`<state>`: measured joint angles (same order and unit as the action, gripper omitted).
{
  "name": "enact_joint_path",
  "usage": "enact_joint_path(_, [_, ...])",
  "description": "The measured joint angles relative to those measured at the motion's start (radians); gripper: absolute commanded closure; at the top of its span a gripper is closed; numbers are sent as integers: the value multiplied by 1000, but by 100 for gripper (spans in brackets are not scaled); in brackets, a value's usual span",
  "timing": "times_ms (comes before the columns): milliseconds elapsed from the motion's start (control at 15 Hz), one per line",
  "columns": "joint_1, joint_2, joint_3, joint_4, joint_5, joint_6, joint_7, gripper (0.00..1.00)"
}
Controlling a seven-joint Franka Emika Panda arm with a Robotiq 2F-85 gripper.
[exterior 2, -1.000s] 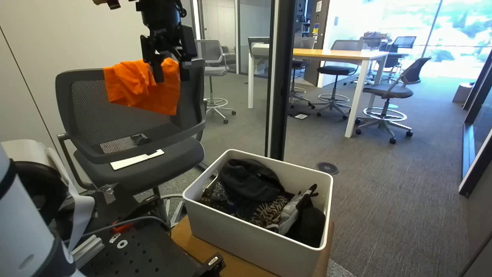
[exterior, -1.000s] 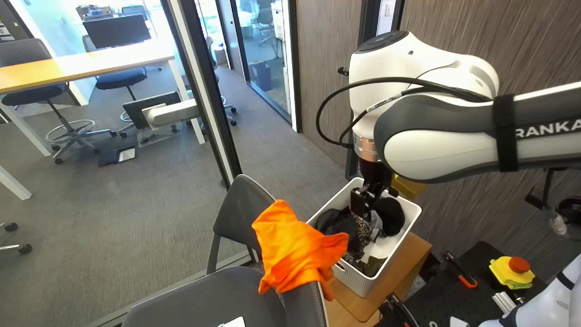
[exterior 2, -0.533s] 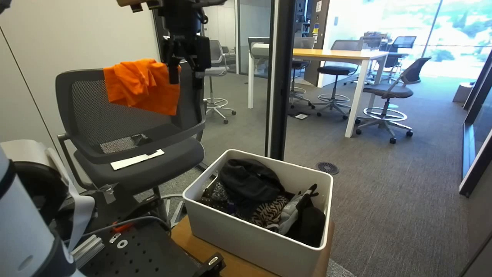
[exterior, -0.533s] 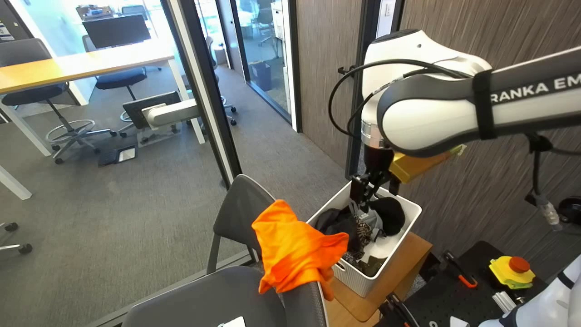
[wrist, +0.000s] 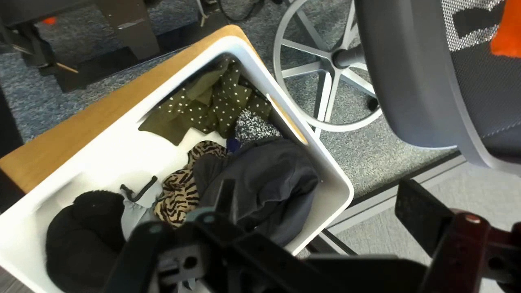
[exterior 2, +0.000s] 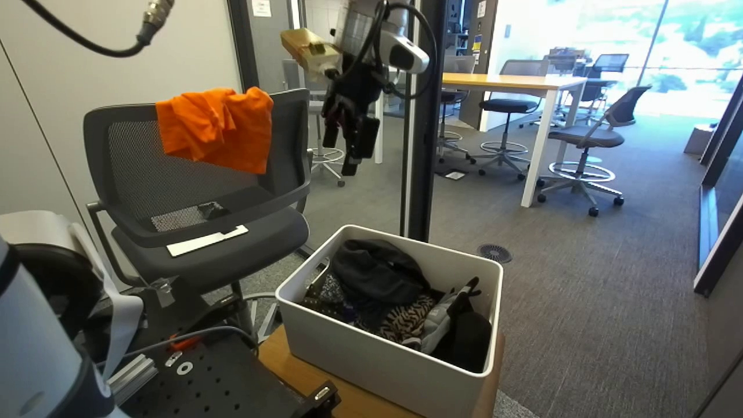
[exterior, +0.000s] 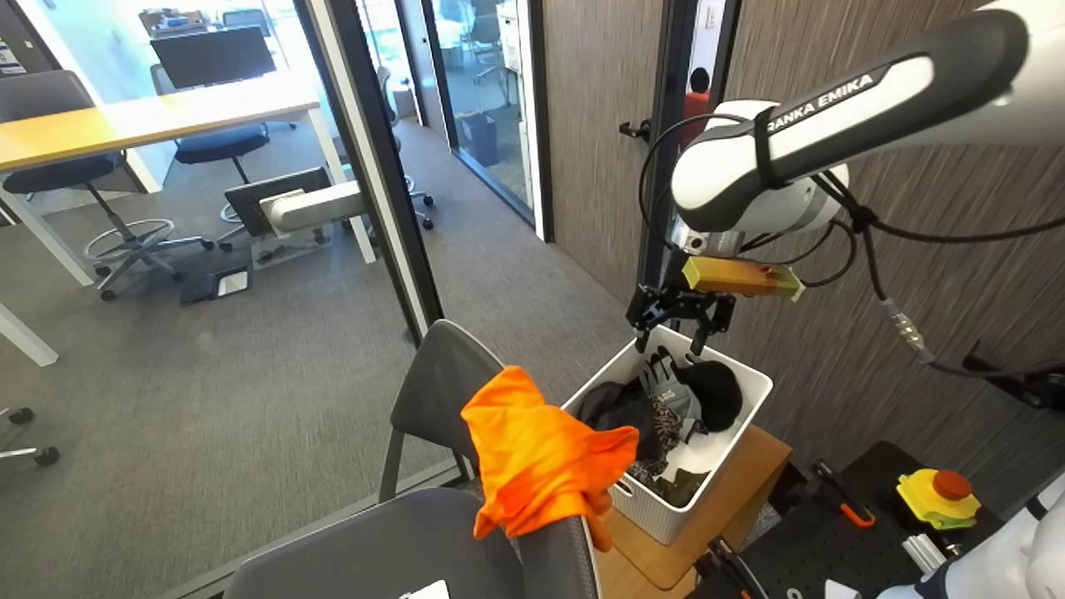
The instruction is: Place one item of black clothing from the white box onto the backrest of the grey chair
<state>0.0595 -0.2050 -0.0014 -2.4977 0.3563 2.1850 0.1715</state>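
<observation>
End effector [exterior: 669,344] spread | risk: lifted black garment [wrist: 276,175] could drag tiger-print cloth [wrist: 179,195] | cause: overlap (underside hidden, perhaps tangled)

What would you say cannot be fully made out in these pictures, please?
Whatever lies under the dark garment in the white box: covered, all views.
Patterned cloth: partly beneath that garment, wrist view.
Grey glove: partly behind the jaws, wrist view.
Figure in red: small, partly hidden by the robot arm, in an exterior view.
</observation>
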Motion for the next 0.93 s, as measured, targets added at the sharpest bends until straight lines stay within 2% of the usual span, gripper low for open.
enact_joint_path(400, [-37,294,-32,141,279,93,-125,0])
enact_joint_path(933, [-109,677,-10,389,389,104,-204,0])
